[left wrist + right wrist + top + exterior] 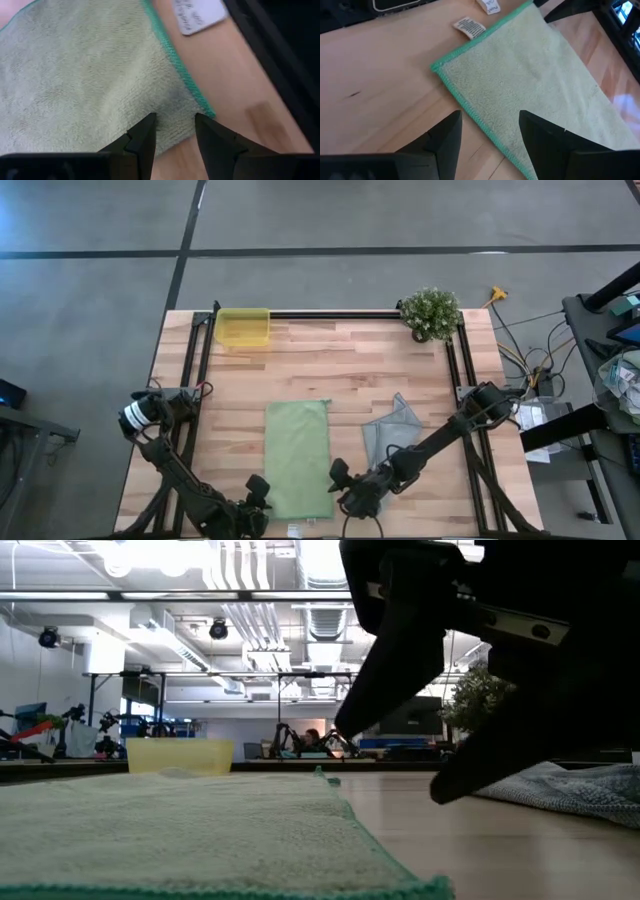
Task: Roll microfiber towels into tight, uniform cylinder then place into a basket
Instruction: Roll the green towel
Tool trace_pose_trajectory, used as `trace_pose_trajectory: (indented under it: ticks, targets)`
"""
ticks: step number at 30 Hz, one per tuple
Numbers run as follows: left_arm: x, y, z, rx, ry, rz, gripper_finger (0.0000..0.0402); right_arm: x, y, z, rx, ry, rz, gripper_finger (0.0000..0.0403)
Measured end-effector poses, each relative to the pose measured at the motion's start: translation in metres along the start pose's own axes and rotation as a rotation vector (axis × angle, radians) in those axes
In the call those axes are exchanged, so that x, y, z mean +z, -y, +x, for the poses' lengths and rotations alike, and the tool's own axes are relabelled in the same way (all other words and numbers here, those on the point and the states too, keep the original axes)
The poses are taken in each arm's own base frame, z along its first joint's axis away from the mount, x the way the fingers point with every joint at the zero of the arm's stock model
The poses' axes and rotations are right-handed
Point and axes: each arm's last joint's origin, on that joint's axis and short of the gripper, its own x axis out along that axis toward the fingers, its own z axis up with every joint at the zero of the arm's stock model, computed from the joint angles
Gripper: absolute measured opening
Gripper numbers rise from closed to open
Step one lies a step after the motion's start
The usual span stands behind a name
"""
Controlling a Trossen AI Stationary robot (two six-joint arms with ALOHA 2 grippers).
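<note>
The light green microfiber towel (pixel 297 458) lies flat on the wooden table as a long folded rectangle, its near edge at the front (pixel 200 885). The grey-blue towel (pixel 392 430) lies crumpled to its right. The yellow basket (pixel 243 327) stands at the far left. My left gripper (pixel 173 125) is open, with its fingertips over the green towel's near left corner (pixel 207 111). My right gripper (pixel 490 122) is open above the towel's right edge, close to the near right corner (pixel 436 67). In the low view it hangs clear of cloth and table. My left gripper has its two fingertips (pixel 149 122) slanting down over the green towel just inside the near left corner. I cannot tell whether they touch the cloth. The towel lies flat under them.
A potted plant (pixel 431 312) stands at the far right corner. Black frame rails (pixel 455 370) run along the table's sides and back. The towel's small tag (pixel 469 27) and a white label (pixel 200 15) lie on the wood near the front edge.
</note>
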Motion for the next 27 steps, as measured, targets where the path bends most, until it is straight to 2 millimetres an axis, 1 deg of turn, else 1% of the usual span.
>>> trace_pose_trajectory:
  ticks: [7, 11, 20, 23, 27]
  targets:
    - [0.005, -0.008, 0.007, 0.022, 0.0, -0.029, 0.0122, -0.009, -0.005, 0.001, 0.017, -0.024, 0.008, 0.0194]
    - [0.005, -0.009, 0.007, 0.016, 0.001, -0.034, 0.0122, -0.013, -0.008, 0.001, 0.038, -0.027, 0.037, 0.0192]
    - [0.011, -0.011, 0.009, 0.002, 0.035, -0.061, 0.0122, -0.008, -0.006, 0.001, 0.02, 0.026, 0.038, 0.0191]
    - [0.012, -0.012, 0.01, 0.003, 0.036, -0.064, 0.0122, -0.011, -0.009, 0.007, 0.025, 0.018, 0.052, 0.0191]
    - [0.013, -0.012, 0.01, 0.002, 0.04, -0.069, 0.0122, -0.011, -0.014, 0.026, 0.031, 0.022, 0.035, 0.0191]
